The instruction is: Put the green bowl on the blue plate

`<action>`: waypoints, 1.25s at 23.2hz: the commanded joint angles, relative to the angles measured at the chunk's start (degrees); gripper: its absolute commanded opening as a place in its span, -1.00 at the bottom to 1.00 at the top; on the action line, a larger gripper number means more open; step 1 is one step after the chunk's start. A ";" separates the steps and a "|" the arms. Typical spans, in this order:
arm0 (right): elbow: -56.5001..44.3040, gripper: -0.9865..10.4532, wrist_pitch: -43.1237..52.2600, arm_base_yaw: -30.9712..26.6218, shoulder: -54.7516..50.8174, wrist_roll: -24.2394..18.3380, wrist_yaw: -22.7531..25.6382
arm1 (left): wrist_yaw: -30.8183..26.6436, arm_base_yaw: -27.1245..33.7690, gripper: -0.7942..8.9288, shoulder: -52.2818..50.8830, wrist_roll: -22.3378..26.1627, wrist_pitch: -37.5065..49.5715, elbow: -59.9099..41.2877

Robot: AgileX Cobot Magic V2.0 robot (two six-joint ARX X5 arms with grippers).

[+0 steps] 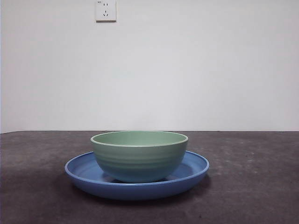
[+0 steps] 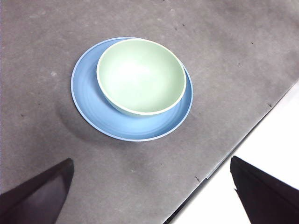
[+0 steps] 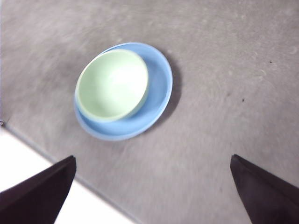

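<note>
Dark grey felt-like table runs back to a plain white wall with a socket at the upper left of the front view. At the centre of that frame the green bowl stands upright inside the blue plate, its base on the plate's floor, set slightly off-centre. In the left wrist view, the left claw hangs with jaws spread wide and empty, bowl and plate well apart from it. In the right wrist view, slightly blurred, the right claw is likewise wide and empty, well apart from the bowl.
</note>
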 commanded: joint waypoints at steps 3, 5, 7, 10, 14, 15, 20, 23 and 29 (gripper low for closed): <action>0.85 0.35 -1.77 0.26 -7.89 -2.80 -0.07 | -0.15 -0.52 0.39 0.24 0.90 0.81 0.63; 0.85 0.35 -1.81 0.26 -9.57 -2.97 -0.09 | -0.15 -0.52 0.39 0.24 0.90 0.81 0.63; 0.85 0.35 -1.81 0.26 -9.81 -3.06 -0.09 | -0.15 -0.52 0.39 0.24 0.90 0.79 0.63; 0.85 0.35 -1.77 0.26 -9.81 -3.06 -0.09 | -0.15 -0.52 0.39 0.24 0.90 0.76 0.63; 0.85 -0.25 -1.88 0.26 -9.81 -3.06 -0.11 | -0.15 -0.52 -0.22 0.24 0.92 0.55 0.63; 0.85 -0.69 -2.05 0.26 -9.81 -3.06 -0.11 | -0.15 -0.52 -0.56 0.24 0.98 0.33 0.63; 0.85 -0.74 -1.81 0.26 -9.81 -2.75 -1.64 | -0.15 -0.52 -0.78 0.24 1.03 0.42 0.66; 0.85 -0.74 -1.84 0.26 -9.81 -2.80 -1.64 | -0.15 -0.52 -0.78 0.24 1.03 0.42 0.66; 0.90 -0.74 -1.79 0.26 -9.81 -2.80 -1.60 | -0.15 -0.52 -0.78 0.24 1.03 0.42 0.63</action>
